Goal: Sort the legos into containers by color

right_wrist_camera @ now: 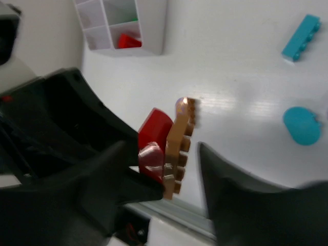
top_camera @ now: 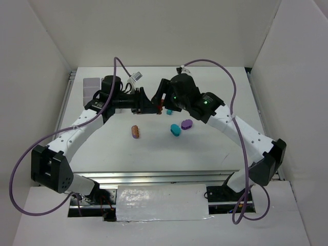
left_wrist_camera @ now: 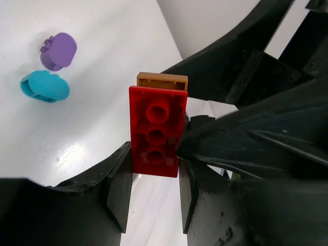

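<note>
A red brick (left_wrist_camera: 155, 132) with a brown plate (left_wrist_camera: 162, 79) stuck to its back hangs above the table between both grippers (top_camera: 160, 107). My left gripper (left_wrist_camera: 154, 192) grips the red brick's lower end between its fingertips. My right gripper (right_wrist_camera: 179, 169) is open around the pair. One of its fingers (left_wrist_camera: 205, 143) stands apart from the red brick, and the other (right_wrist_camera: 241, 195) stands apart from the brown plate (right_wrist_camera: 177, 148). The white divided tray (right_wrist_camera: 154, 31) holds a red lego (right_wrist_camera: 128, 41) in one compartment and something green behind it.
On the table lie a teal brick (top_camera: 169, 111), a teal oval (top_camera: 175, 129), a purple oval (top_camera: 187, 123) and a brown oval (top_camera: 135, 131). The tray (top_camera: 92, 84) stands at the back left, partly hidden behind the left arm. White walls enclose the table.
</note>
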Robot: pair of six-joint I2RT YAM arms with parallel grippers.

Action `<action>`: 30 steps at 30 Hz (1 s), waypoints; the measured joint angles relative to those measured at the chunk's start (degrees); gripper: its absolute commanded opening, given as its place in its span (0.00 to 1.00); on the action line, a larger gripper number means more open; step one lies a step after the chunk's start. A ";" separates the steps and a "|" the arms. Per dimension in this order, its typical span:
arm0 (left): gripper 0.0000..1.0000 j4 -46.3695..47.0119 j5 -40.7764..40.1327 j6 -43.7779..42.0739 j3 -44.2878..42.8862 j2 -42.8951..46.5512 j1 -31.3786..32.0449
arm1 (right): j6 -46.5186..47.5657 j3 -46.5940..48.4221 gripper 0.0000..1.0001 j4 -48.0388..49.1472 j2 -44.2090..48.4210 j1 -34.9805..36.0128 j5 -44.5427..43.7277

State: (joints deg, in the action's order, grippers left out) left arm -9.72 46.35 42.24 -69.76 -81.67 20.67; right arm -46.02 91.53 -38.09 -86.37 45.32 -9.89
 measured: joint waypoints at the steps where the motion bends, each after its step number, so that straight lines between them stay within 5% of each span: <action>1: 0.00 0.81 1.11 -0.09 0.46 0.11 0.02 | 0.11 -1.27 0.94 1.81 0.87 -0.37 0.09; 6: 0.00 6.23 4.37 0.72 1.95 1.22 0.39 | 0.76 -6.82 1.00 7.85 6.10 -4.44 8.76; 13: 0.00 20.37 11.08 6.03 5.07 4.28 0.44 | 4.61 -19.04 0.96 20.17 17.31 -15.69 34.49; 19: 0.00 35.43 17.05 15.34 7.67 5.05 0.55 | 4.35 -24.72 0.72 33.90 20.79 -15.87 48.61; 28: 0.00 43.85 20.83 21.29 8.00 5.05 0.66 | 1.73 -27.15 0.58 42.60 20.22 -15.85 53.96; 30: 0.00 44.76 21.24 22.25 8.09 5.05 0.74 | 1.44 -27.17 0.47 44.13 20.22 -15.85 54.29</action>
State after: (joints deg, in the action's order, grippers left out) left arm 35.05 67.59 64.49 -61.67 -76.62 21.41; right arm -44.58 64.36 6.04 -66.15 29.47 44.40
